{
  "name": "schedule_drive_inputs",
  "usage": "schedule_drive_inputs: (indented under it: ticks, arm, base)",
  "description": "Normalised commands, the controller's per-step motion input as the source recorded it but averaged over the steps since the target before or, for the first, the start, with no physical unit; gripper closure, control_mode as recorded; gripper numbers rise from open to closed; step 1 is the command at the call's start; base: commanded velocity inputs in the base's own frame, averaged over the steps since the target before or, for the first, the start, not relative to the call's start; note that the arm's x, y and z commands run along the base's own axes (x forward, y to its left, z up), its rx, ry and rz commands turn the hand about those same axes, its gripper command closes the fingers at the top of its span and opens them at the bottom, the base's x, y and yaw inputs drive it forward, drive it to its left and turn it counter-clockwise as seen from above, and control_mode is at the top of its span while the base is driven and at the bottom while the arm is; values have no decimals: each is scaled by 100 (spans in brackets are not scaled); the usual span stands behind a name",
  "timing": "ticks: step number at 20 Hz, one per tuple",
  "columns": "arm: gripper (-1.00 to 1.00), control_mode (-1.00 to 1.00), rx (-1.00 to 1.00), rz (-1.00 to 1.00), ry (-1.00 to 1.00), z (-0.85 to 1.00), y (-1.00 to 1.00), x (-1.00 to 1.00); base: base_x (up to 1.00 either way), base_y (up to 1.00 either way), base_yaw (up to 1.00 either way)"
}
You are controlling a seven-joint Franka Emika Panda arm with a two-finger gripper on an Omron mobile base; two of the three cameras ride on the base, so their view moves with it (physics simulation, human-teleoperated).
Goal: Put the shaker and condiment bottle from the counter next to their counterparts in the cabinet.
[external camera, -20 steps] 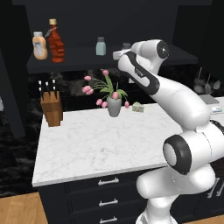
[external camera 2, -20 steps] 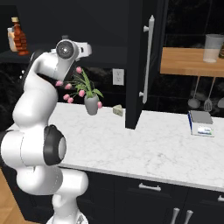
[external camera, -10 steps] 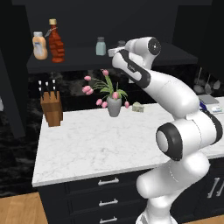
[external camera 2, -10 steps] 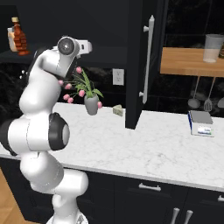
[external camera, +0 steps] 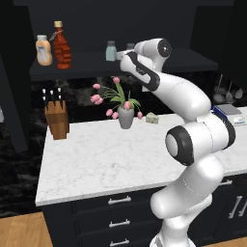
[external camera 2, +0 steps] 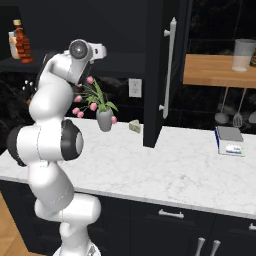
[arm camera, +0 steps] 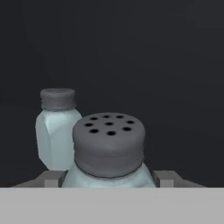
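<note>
My gripper is shut on the shaker, a pale cylinder with a holed grey cap that sits between both fingertips. Its twin shaker stands just behind and to the left, on the cabinet's dark shelf. From the left base view the held shaker's cap peeks over the hand, right of the twin. Whether it rests on the shelf I cannot tell. The red-brown condiment bottle stands on the shelf beside the squat orange bottle; the condiment bottle also shows at far left.
On the marble counter stand a knife block, a vase of pink tulips under my hand, and a small pale wedge of cheese. An open black cabinet door hangs to the right, with a scale beyond it.
The arm has swung left and in toward the shelf, carrying the shaker closer to its twin. The bottles have not moved.
</note>
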Motion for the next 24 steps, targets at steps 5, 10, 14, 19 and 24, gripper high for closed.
schedule_drive_inputs:
  ticks: [5,10,14,19,24]
  arm:
    - [100,-100,0,0,0,-33,2,35]
    - [100,-100,0,0,0,-28,7,37]
    - [100,-100,0,0,0,-28,1,30]
    - [100,-100,0,0,0,-34,9,25]
    - [100,-100,0,0,0,-32,19,29]
  base:
    - [0,0,0]
    - [0,0,0]
    - [0,0,0]
    - [0,0,0]
    - [0,0,0]
